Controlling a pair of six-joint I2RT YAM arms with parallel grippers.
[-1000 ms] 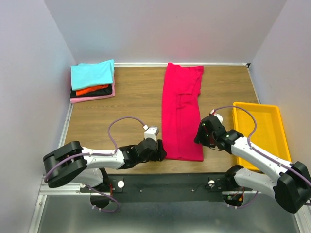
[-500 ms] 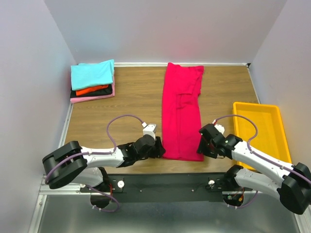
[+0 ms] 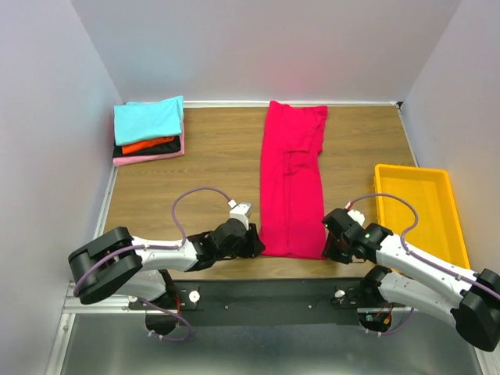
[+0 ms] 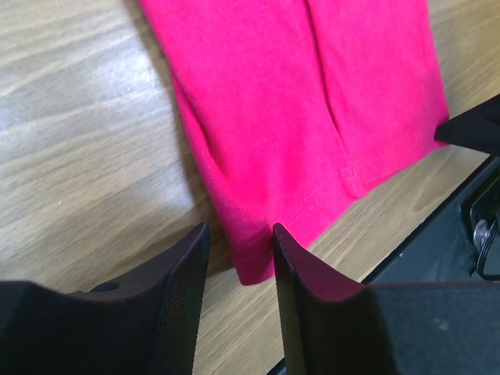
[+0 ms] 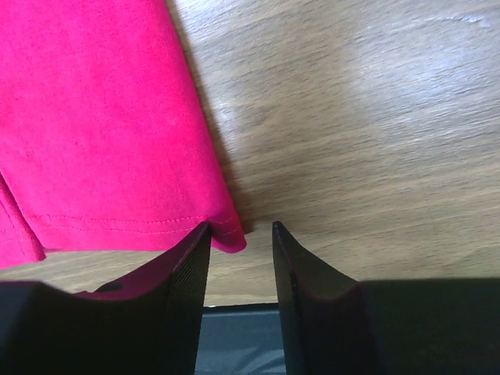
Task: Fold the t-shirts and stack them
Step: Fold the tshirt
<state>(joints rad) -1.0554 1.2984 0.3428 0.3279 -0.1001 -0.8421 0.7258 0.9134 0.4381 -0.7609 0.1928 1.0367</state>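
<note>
**Top view:** The crimson t-shirt (image 3: pixel 291 183) was laid as a long strip down the desk (image 3: pixel 211 172) mid-line, from far edge to near edge. The folded t-shirts (image 3: pixel 148 131) were stacked at the far-left corner, w/ a yellow bin (image 3: pixel 418 211) along the right edge. The left pincer (image 3: pixel 254 244) and right pincer (image 3: pixel 332 248) were set at the strip's two near corners. The jaw gap couldn't be read from here.

**Left wrist:** The jaws were seen apart w/ nothing gripped, and the near-left hem corner lay in the gap. Layered hems, hidden from above, were shown here.

**Right wrist:** The jaws were likewise apart and empty. The near-right corner sat just beside one finger, barely inside the gap, a detail missed from above.

**Risk:** If shut as placed, only the tip might be caught on the right, or missed altogether. One corner would then be lifted alone and the fold skewed. On the left, only the top layer might be pinched, so the layers could part.
</note>
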